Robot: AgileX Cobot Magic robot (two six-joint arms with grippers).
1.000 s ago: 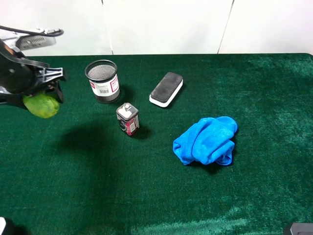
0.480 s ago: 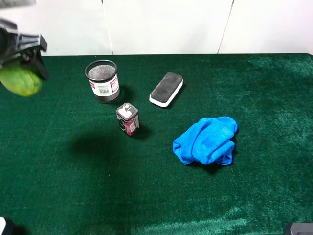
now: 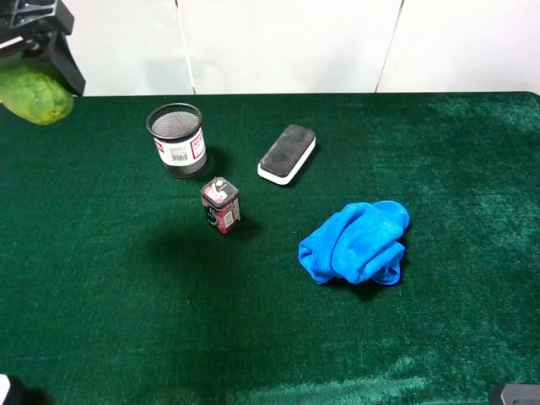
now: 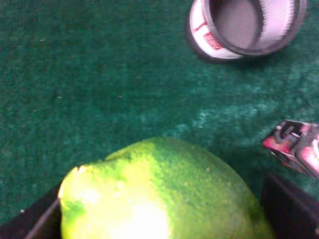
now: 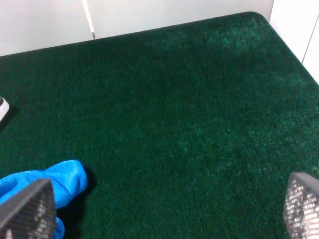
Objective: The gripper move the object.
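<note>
Fruit, green and rounded, is gripped in the left pincer, high above the left part of the table. Pickup looks done; carrying and setting down are left. The right pincer gapes wide, holding nothing.

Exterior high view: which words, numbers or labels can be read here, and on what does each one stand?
No text can be read in any view.
Mesh cup: white label with a barcode and red print, too small to read; blurred in the left wrist view as well.
Small red and black box: markings on its side, too blurred to read.
Board eraser: no text visible.
</note>
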